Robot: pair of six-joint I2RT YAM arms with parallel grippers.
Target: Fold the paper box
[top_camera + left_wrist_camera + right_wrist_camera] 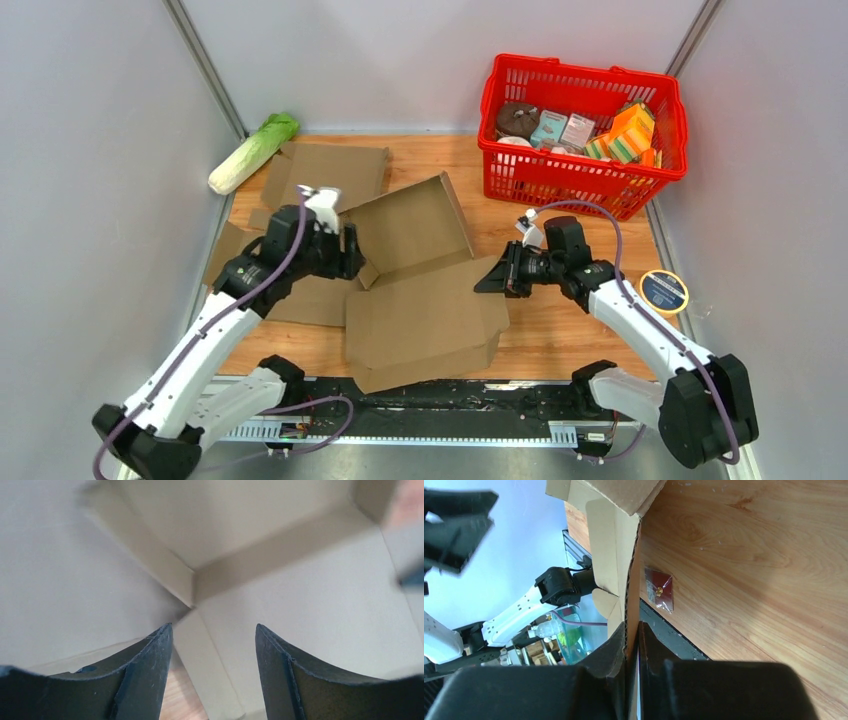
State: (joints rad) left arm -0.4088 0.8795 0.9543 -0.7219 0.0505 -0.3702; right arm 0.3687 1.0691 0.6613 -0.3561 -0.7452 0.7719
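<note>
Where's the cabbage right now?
In the top view, the cabbage lies at the far left, near the back corner, its leafy end beside the flat cardboard sheet.

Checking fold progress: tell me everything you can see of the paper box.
Plain brown cardboard paper box, half formed: big front panel held up off the wooden table, walled tray behind it, side flaps partly up. The right fingers are shut on its right edge; the left fingers stand open at its left inner corner, gripping nothing.

Filled red basket (560,180), cabbage (252,153) and yellow-rimmed disc (664,291) sit well apart.
</note>
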